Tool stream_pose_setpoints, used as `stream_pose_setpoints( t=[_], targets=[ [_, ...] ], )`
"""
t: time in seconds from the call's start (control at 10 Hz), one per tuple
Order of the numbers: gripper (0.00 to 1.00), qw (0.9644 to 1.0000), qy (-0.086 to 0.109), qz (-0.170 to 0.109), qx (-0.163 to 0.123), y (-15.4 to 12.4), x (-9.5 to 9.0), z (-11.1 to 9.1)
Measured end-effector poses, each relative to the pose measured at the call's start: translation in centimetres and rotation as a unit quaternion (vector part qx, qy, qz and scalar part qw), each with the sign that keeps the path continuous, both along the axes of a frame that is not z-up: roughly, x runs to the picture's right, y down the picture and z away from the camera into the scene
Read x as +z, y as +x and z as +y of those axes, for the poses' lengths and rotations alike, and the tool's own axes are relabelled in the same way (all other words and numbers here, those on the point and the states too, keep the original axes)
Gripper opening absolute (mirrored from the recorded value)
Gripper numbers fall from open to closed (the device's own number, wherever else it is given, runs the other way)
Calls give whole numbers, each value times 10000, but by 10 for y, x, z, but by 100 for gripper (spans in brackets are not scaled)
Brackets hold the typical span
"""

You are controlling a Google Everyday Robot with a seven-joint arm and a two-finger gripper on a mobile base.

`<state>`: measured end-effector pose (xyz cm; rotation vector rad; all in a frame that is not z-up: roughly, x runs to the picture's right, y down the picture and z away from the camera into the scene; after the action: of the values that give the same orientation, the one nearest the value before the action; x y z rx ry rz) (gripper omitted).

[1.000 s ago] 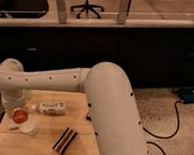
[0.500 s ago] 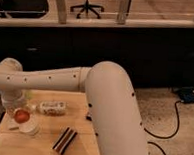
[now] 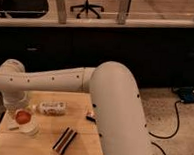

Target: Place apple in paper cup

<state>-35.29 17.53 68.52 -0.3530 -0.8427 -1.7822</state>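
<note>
Pretty dim overall, with a warm yellowish cast on the wooden table (image 3: 78,103); brighter up top behind the glass partition (image 3: 160,9), lit from overhead; nearly black along the cabinet fronts (image 3: 142,50) across the middle; soft sheen on the white arm (image 3: 55,80); gripper (image 3: 20,112) low at the table's left end, over the paper cup (image 3: 28,128), tucked in the arm's shade; apple (image 3: 22,118) there glowing orange-red; faint shadow next to the dark bar (image 3: 65,140).

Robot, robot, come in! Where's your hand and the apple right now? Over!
Gripper at table's left side, over the short white paper cup. Small round orange-red apple at cup's rim, under gripper. Pale labelled bottle lying beside, not blocking.
</note>
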Motion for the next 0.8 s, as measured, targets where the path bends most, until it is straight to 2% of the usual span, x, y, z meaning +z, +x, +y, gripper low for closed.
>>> stream_pose_setpoints(
  t=[0.2,0.4,0.8],
  targets=[
    [64,10000,-11,4,25,1,1,1],
    [78,10000,-21,2,31,2,1,2],
    [80,10000,-78,-13,15,1,2,4]
  ],
)
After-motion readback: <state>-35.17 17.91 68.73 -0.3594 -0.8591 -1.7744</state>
